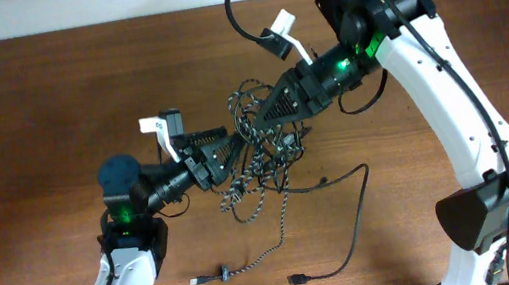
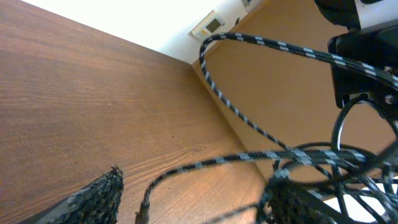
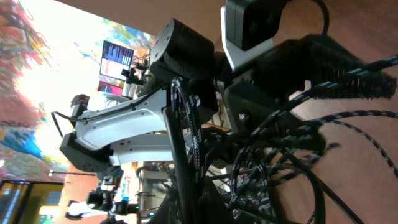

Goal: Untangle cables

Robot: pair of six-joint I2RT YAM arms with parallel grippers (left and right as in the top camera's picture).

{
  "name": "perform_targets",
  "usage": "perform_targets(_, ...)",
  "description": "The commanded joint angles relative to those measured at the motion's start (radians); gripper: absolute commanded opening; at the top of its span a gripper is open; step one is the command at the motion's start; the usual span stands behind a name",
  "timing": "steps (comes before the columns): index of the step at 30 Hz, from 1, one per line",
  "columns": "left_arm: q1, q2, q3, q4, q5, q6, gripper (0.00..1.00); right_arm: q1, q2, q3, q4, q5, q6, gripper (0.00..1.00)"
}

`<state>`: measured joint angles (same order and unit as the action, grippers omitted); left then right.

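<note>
Cables (image 1: 260, 162) hang knotted above mid-worktop (image 1: 28, 116), between both arms: light, limp, snag-prone. Left end effector (image 1: 234, 154) gapes wide, strands between its fingers. Right end effector (image 1: 256, 120) is shut inside the knot; whether it has a strand, we can't tell. We'd grip near the free plug (image 1: 298, 278).

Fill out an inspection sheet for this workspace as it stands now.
Surface: brown wooden table, no spills seen.
Job's things: braided cable and plain black cable are knotted in a tangle above mid-table. Both plug ends lie free toward the arm bases.
Clutter: nothing seen.
Grippers: left gripper open, its fingers either side of a braided strand. Right gripper shut, tip in the tangle; whether it pinches a strand is unclear.
Cables: thick black arm cable loops by the right arm, apart from the tangle.
Surroundings: white wall with a wall plate; blurred room with a screen.
</note>
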<state>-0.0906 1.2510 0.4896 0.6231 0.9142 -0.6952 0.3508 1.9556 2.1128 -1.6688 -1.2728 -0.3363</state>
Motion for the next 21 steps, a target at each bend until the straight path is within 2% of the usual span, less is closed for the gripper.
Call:
perform_targets(1, -0.003, -0.004, 0.002, -0.005, 0.006, 0.016, 0.7, 0.009, -0.036, 0.006, -0.027, -0.028, 0.003, 0.04)
perform_targets(2, -0.003, -0.004, 0.002, -0.005, 0.002, 0.016, 0.72, 0.009, -0.036, 0.006, -0.027, -0.029, 0.003, 0.04)
perform_targets(5, -0.003, -0.004, 0.002, -0.005, 0.002, 0.016, 0.86, 0.009, -0.036, 0.006, -0.026, -0.027, 0.003, 0.04)
perform_targets(7, -0.005, -0.004, 0.002, -0.009, -0.01, 0.016, 0.86, 0.007, -0.036, 0.006, -0.018, -0.027, -0.008, 0.04)
perform_targets(8, -0.022, -0.004, 0.002, -0.031, -0.064, 0.016, 0.84, 0.007, -0.036, 0.006, -0.018, -0.028, -0.008, 0.04)
perform_targets(9, -0.05, -0.004, 0.002, -0.066, -0.156, 0.016, 0.7, 0.007, -0.036, 0.006, -0.008, -0.028, -0.008, 0.04)
perform_targets(10, -0.065, -0.004, 0.002, -0.084, -0.212, 0.016, 0.37, 0.007, -0.036, 0.006, 0.027, -0.028, -0.007, 0.04)
perform_targets(11, -0.069, -0.004, 0.002, -0.087, -0.24, 0.016, 0.11, 0.007, -0.036, 0.006, 0.042, -0.028, -0.007, 0.04)
perform_targets(12, -0.069, -0.004, 0.002, -0.087, -0.255, 0.017, 0.0, 0.007, -0.036, 0.006, 0.054, -0.027, -0.007, 0.04)
perform_targets(14, -0.068, -0.004, 0.002, -0.122, -0.28, 0.152, 0.0, 0.007, -0.036, 0.006, 0.075, -0.017, -0.007, 0.04)
perform_targets(15, -0.061, -0.004, 0.002, -0.199, -0.33, 0.178, 0.0, 0.007, -0.036, 0.006, 0.081, 0.002, -0.007, 0.04)
perform_targets(17, 0.019, -0.005, 0.002, -0.46, -0.456, 0.177, 0.0, 0.004, -0.036, 0.006, 0.093, 0.133, -0.006, 0.04)
perform_targets(18, 0.088, -0.006, 0.002, -0.536, -0.427, 0.177, 0.0, 0.002, -0.036, 0.006, 0.119, 0.241, -0.002, 0.04)
perform_targets(19, 0.139, -0.01, 0.002, -0.542, -0.358, 0.177, 0.0, 0.002, -0.036, 0.006, 0.133, 0.37, 0.024, 0.05)
perform_targets(20, 0.167, -0.015, 0.002, -0.537, -0.317, 0.178, 0.0, 0.002, -0.036, 0.006, 0.135, 0.468, 0.03, 0.14)
perform_targets(21, 0.183, -0.024, 0.002, -0.539, -0.299, 0.178, 0.0, 0.002, -0.036, 0.006, 0.142, 0.547, 0.031, 0.29)
